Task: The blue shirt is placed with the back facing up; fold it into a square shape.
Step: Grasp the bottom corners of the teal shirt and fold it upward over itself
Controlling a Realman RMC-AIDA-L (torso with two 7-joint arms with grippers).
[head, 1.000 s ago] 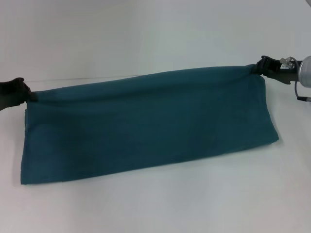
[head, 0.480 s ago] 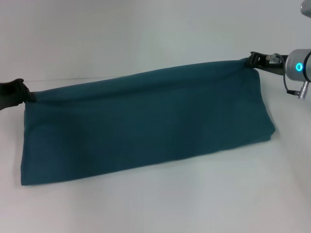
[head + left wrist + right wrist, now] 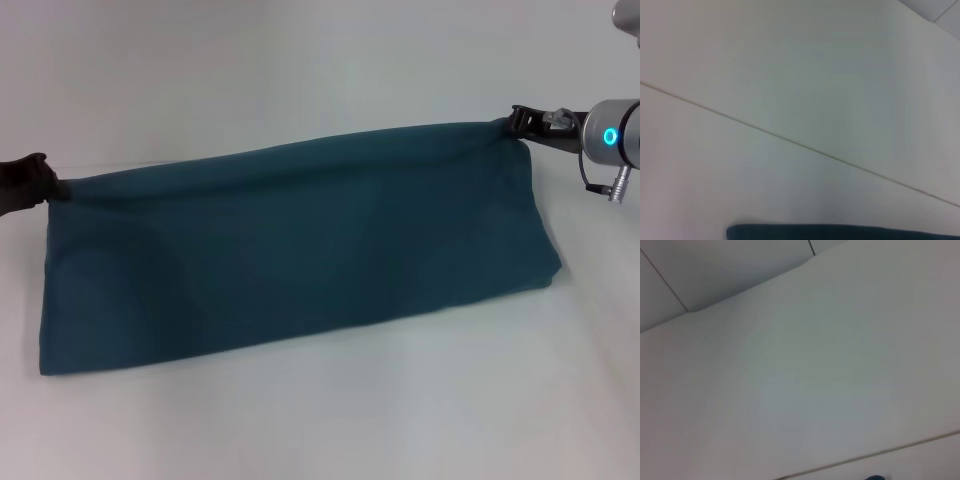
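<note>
The blue shirt (image 3: 300, 250) is a long dark teal band, folded lengthwise and stretched between both arms across the white table (image 3: 330, 410). Its far edge is lifted off the table while its near edge rests on the surface. My left gripper (image 3: 50, 185) is shut on the shirt's far left corner, at the head view's left edge. My right gripper (image 3: 516, 124) is shut on the far right corner, held at about the same height. The left wrist view shows only a strip of the blue shirt (image 3: 840, 232); the right wrist view shows a sliver of the blue shirt (image 3: 875, 478).
A thin seam (image 3: 790, 142) runs across the white surface behind the shirt. White wall panels (image 3: 715, 270) stand at the back. Bare white table lies in front of the shirt's near edge.
Both grippers have shifted the far edge a little, the right one slightly to the left. The shirt's right end has drawn in and its near edge has slid a little away.
</note>
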